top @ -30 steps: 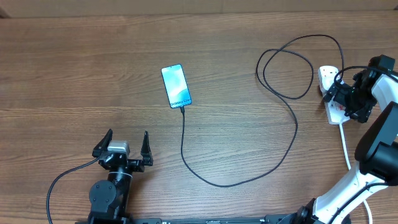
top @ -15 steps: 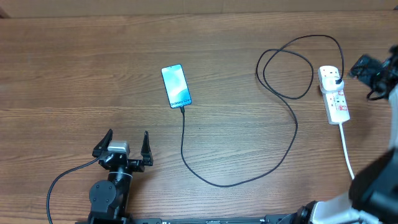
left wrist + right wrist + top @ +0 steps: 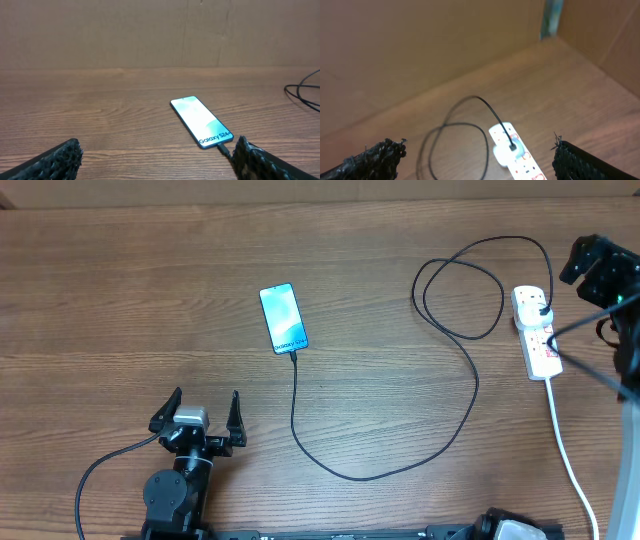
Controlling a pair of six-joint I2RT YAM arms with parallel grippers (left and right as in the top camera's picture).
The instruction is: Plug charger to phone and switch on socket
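The phone [image 3: 283, 318] lies face up on the wooden table, its light-blue screen lit; it also shows in the left wrist view [image 3: 201, 121]. The thin black charger cable [image 3: 455, 415] runs from the phone's near end in loose loops to the white power strip [image 3: 537, 333], where its plug [image 3: 541, 307] sits in a socket; strip and cable also show in the right wrist view [image 3: 516, 152]. My left gripper [image 3: 197, 420] is open and empty, near the front edge below the phone. My right gripper [image 3: 600, 265] is open and empty, raised above and right of the strip.
The strip's white cord [image 3: 570, 455] runs down toward the front right edge. A brown board wall [image 3: 160, 35] stands along the back of the table. The right arm's black cables hang over the strip's right side.
My right gripper has lifted off the power strip and moved up and to the right. The left arm, phone and cable have not moved.
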